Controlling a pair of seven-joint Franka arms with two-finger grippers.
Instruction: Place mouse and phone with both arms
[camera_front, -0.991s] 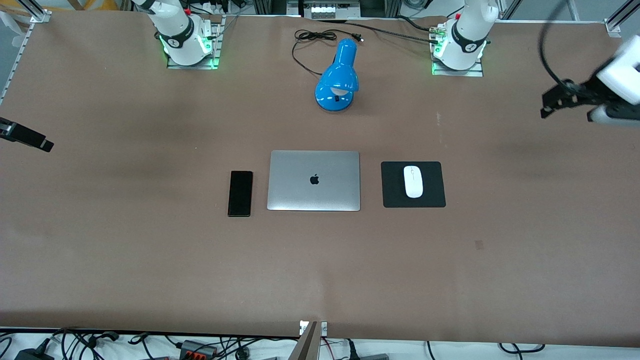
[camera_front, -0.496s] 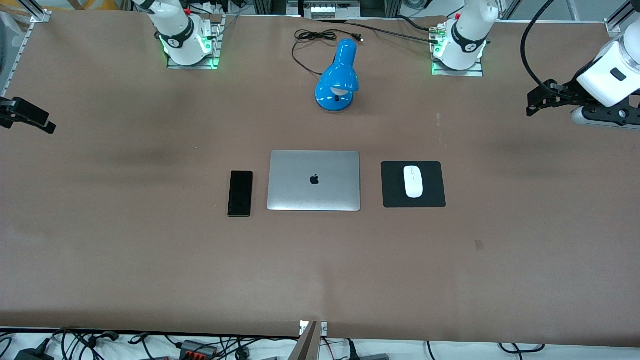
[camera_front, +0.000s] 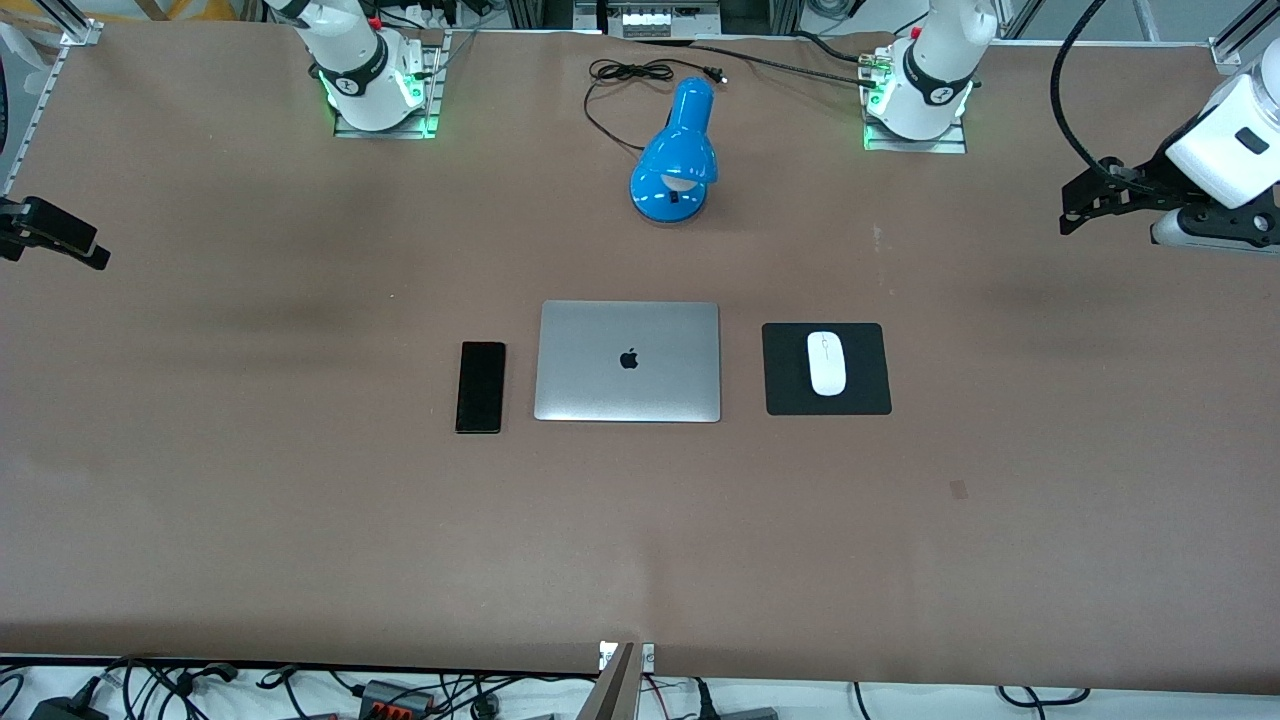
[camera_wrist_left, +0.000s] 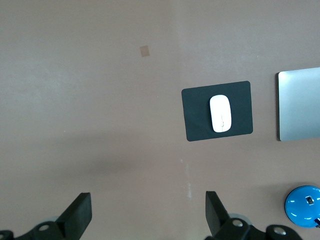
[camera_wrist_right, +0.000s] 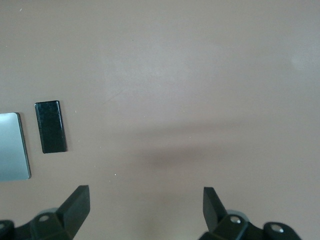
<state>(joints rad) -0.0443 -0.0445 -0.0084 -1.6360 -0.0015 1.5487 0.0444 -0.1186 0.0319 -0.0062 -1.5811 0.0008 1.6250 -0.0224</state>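
The white mouse lies on a square black mouse pad, on the left arm's side of the closed silver laptop. The black phone lies flat on the table on the laptop's other flank, toward the right arm's end. My left gripper is open and empty over bare table at the left arm's end. Its wrist view shows the mouse well off from its gripper. My right gripper is open and empty over bare table at the right arm's end. Its wrist view shows the phone away from its gripper.
A blue desk lamp lies on the table between the two arm bases, with its black cord coiled next to it. The laptop's edge shows in both wrist views. Brown paper covers the whole table.
Both grippers have shifted a little over their ends of the table, the right one toward the bases. The mouse, phone and laptop have not moved.
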